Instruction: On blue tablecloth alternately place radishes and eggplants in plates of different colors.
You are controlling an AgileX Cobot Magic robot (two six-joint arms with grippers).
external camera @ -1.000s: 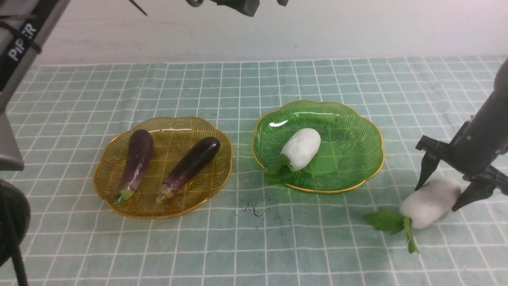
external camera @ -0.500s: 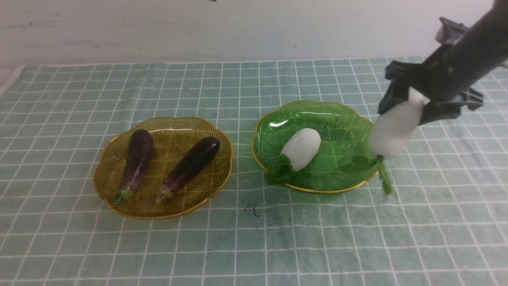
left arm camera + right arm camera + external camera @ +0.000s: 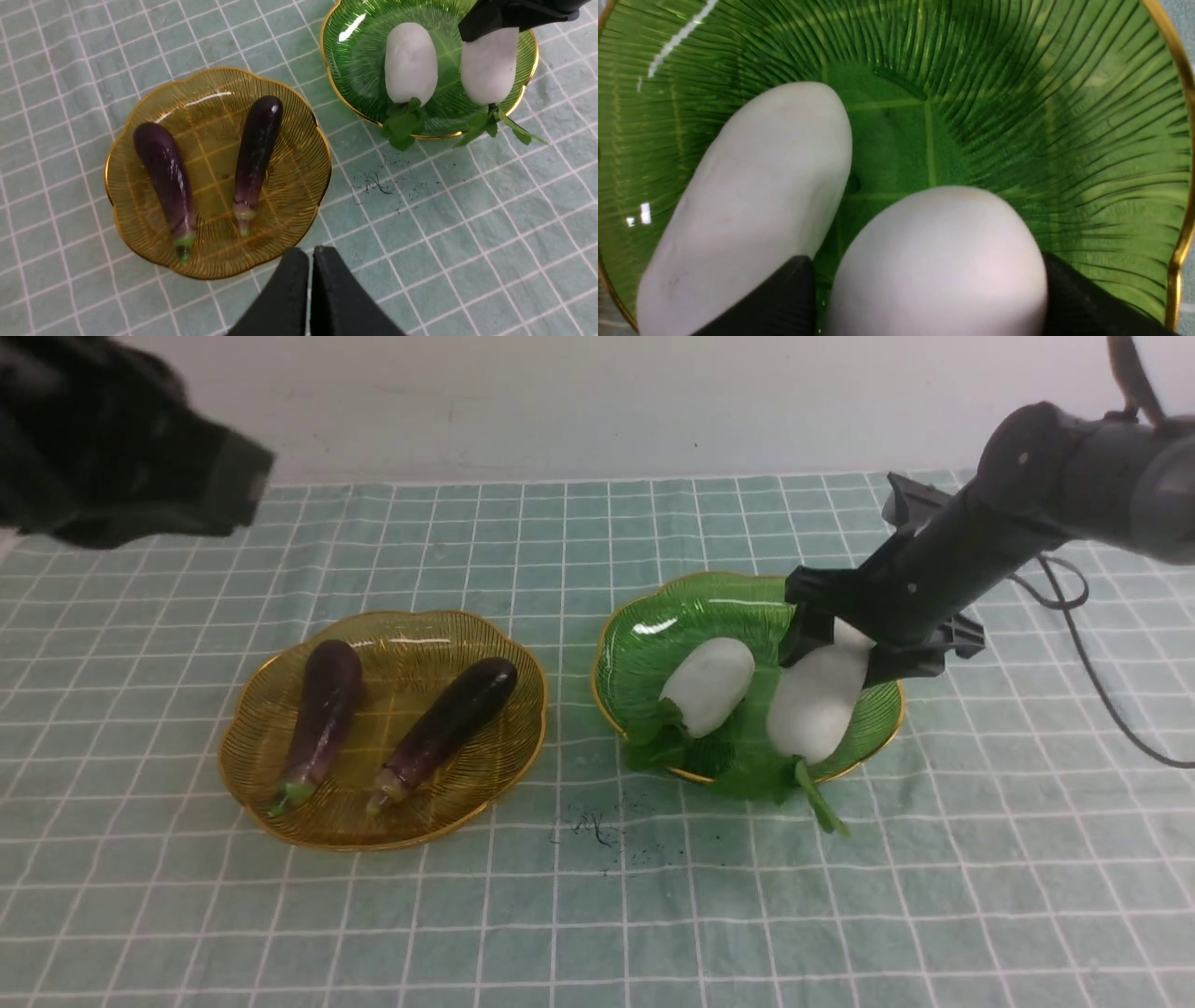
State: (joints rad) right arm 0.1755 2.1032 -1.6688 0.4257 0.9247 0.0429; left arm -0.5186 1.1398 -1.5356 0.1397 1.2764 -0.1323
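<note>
On the blue tablecloth (image 3: 653, 915) two dark purple eggplants (image 3: 322, 719) (image 3: 448, 719) lie side by side in the amber plate (image 3: 392, 635). The green plate (image 3: 672, 607) holds one white radish (image 3: 708, 686) lying flat. A second radish (image 3: 817, 705) stands tilted in that plate's right half, its leaves over the front rim. My right gripper (image 3: 845, 653) is opening around its upper end, a finger against each side (image 3: 934, 280). My left gripper (image 3: 310, 254) is shut and empty, high above the cloth in front of the amber plate.
A small dark smudge (image 3: 593, 826) marks the cloth in front of the gap between the plates. My left arm (image 3: 112, 439) shows as a dark blur at the upper left. A white wall runs along the cloth's far edge.
My right gripper lifted the second radish from the cloth at the front right and carried it left into the green plate. The left arm's dark bulk came into view at the upper left.
</note>
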